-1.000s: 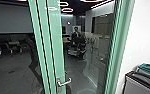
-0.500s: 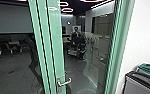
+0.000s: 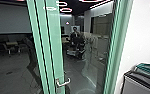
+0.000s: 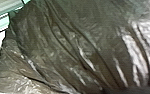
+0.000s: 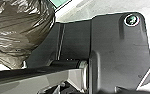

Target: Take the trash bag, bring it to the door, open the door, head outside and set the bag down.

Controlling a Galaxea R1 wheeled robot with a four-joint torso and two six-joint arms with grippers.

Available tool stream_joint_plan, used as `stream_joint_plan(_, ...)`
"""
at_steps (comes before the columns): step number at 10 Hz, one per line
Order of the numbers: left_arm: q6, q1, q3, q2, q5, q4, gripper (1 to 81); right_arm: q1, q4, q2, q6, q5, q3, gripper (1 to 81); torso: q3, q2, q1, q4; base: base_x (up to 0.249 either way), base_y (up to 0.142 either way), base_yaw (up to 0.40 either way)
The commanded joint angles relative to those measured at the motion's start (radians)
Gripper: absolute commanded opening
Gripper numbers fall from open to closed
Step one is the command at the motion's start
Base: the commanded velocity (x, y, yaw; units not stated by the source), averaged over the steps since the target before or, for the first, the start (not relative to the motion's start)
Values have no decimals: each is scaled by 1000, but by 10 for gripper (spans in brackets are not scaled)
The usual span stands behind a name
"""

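Observation:
The green-framed glass door stands in front of me in the head view, with its silver lever handle low on the frame. In the left wrist view the dark, wrinkled trash bag is large and close, its folds drawn together toward one dark spot. The right wrist view has the same bag bulging beside my base plate and a jointed bar. How the fingers of either gripper stand cannot be made out.
Behind the glass a person is with a control rig. Tables and chairs are at the left. A grey bin and a teal-topped one stand by the white wall at the right.
The head view has shifted slightly, so the camera has moved a little. The door and its handle otherwise look the same.

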Motion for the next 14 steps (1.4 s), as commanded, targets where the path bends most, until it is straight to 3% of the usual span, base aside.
stream_joint_plan(1,3,-91,2,-4,54,1,10,49,-2,14,-5,-44,8,811,0,0,0,0,0,0,-292)
stream_joint_plan(6,3,-91,2,-2,52,1,10,53,-5,14,-5,-44,8,811,0,0,0,0,0,0,-218)
stream_joint_plan(14,3,-88,0,-4,51,5,10,50,-2,14,-5,-44,8,811,0,0,0,0,0,0,194)
